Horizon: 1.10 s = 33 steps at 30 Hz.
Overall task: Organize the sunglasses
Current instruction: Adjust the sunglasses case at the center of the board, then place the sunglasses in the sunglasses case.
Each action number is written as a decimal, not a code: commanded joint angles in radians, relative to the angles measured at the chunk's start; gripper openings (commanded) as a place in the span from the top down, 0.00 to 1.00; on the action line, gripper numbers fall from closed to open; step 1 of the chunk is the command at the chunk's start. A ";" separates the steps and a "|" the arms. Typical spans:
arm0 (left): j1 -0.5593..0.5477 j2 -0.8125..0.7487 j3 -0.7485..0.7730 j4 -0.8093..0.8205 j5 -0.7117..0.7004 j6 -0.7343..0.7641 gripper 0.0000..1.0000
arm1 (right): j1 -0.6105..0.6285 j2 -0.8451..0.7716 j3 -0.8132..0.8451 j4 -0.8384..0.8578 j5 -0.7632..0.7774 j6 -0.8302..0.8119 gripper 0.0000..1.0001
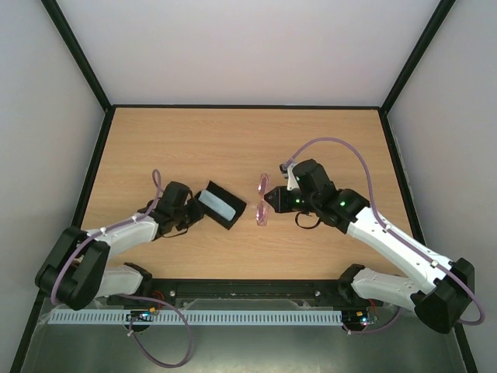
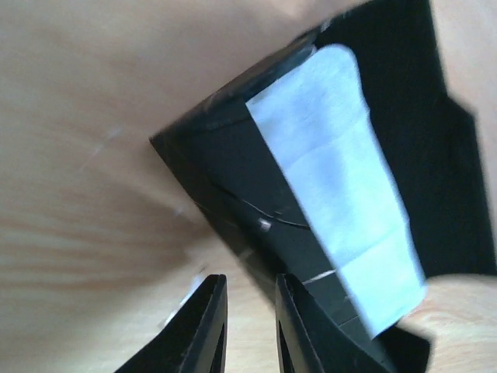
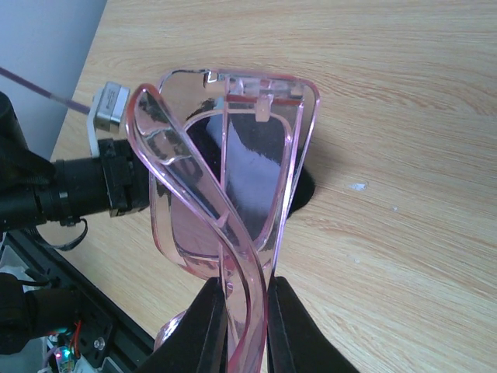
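My right hand (image 3: 246, 295) is clamped on the thin pink frame of the sunglasses (image 3: 225, 179), holding them over the worktop (image 3: 404, 155) beside the black case (image 1: 220, 204). They look light, brittle and slick-lensed, so frame only. My left hand (image 2: 250, 291) is nearly closed; I cannot tell whether it grips anything

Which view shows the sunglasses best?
Right wrist: the sunglasses fill the frame, close up, pinched by the right gripper. Top external shows them small, mid-table. Left wrist shows only the black case and cloth.

Bright, even light; left wrist view blurred (soft shadows); sunglasses (image 3: 233, 179) glint.
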 commanded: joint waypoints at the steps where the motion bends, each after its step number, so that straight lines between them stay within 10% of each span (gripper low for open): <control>1: 0.008 0.068 0.086 0.048 -0.046 0.052 0.81 | 0.004 0.014 0.044 -0.030 0.025 -0.025 0.99; 33: 0.015 0.216 0.085 0.288 0.089 0.097 0.74 | 0.100 0.723 0.621 -0.398 0.257 -0.041 0.99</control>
